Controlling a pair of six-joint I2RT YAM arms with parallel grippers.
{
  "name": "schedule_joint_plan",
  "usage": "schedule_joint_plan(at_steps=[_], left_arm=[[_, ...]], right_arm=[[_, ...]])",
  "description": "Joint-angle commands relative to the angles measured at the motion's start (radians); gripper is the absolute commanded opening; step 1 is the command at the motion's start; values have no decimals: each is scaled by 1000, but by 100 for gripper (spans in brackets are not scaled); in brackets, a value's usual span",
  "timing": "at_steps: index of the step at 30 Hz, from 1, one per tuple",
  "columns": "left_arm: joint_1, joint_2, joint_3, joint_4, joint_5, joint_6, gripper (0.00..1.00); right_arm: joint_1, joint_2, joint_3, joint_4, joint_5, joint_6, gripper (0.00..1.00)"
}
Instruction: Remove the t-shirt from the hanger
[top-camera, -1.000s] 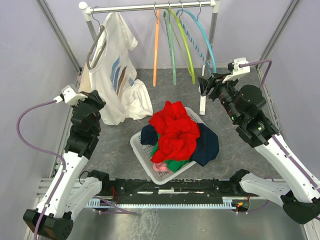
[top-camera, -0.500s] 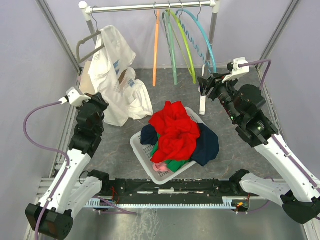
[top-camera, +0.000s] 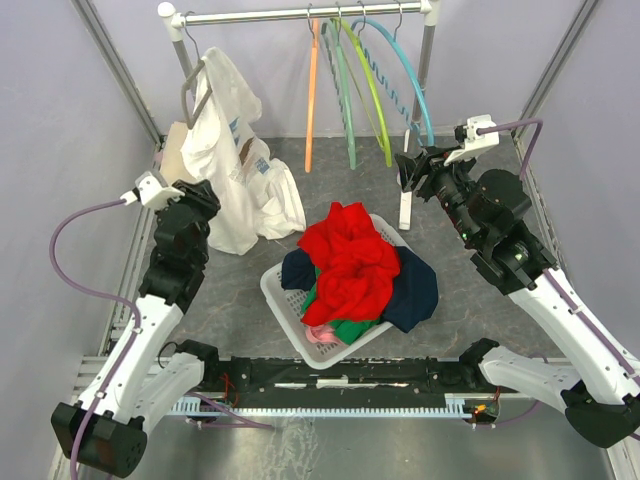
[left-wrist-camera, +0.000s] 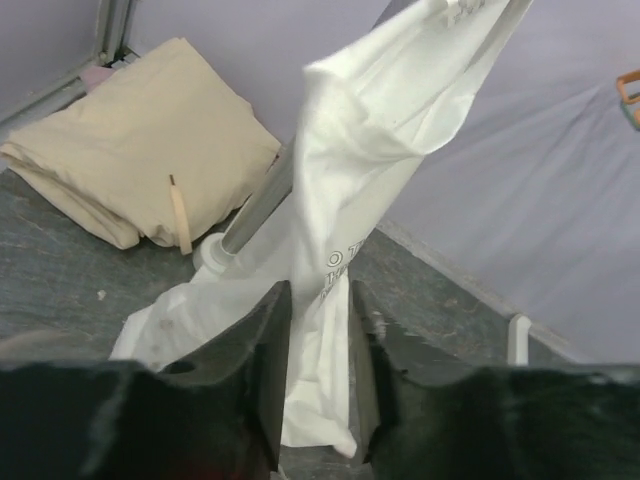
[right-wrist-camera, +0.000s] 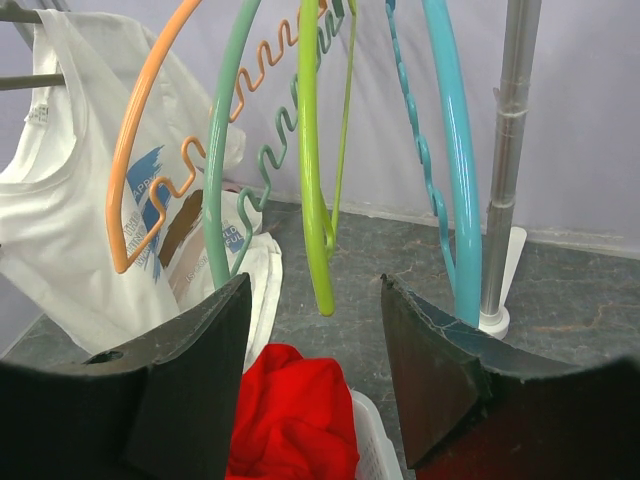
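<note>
The left fingers (left-wrist-camera: 272, 370) are opening low at the t-shirt (top-camera: 232, 150), I think to drag it off the hanger (top-camera: 186, 90) at the left end of the rail (top-camera: 300, 14), where it hangs bunched; the right fingers (right-wrist-camera: 435, 370) stand spread, empty

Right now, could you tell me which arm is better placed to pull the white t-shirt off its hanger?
Left. The left gripper is opening at the white t-shirt, below its hanger. The right gripper is open, facing the bare coloured hangers, apart from the shirt.
</note>
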Motion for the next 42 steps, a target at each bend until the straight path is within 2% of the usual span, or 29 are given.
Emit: schedule_joint_plan(at_steps=[1,3,6,14,24,31,42], left_arm=[[4,10,71,61,47,-17,47],[4,16,89,66,72,-12,57],[4,19,104,92,109,-3,62],[4,31,141,240,203,31,65],[4,115,269,293,316,83,68],[4,143,344,282,297,118,70],[4,123,378,257,192,170,69]], right_arm=[[-3,-5,1,48,3,-4,62],[-2,-5,1,49,3,-3,62],[-3,-3,2,50,3,-3,62],[-3,-9,4,48,5,-4,62],[-3,-25,13,49,13,-7,63],[-3,-31,20,52,19,-7,62],[-3,-35,22,53,15,2,63]])
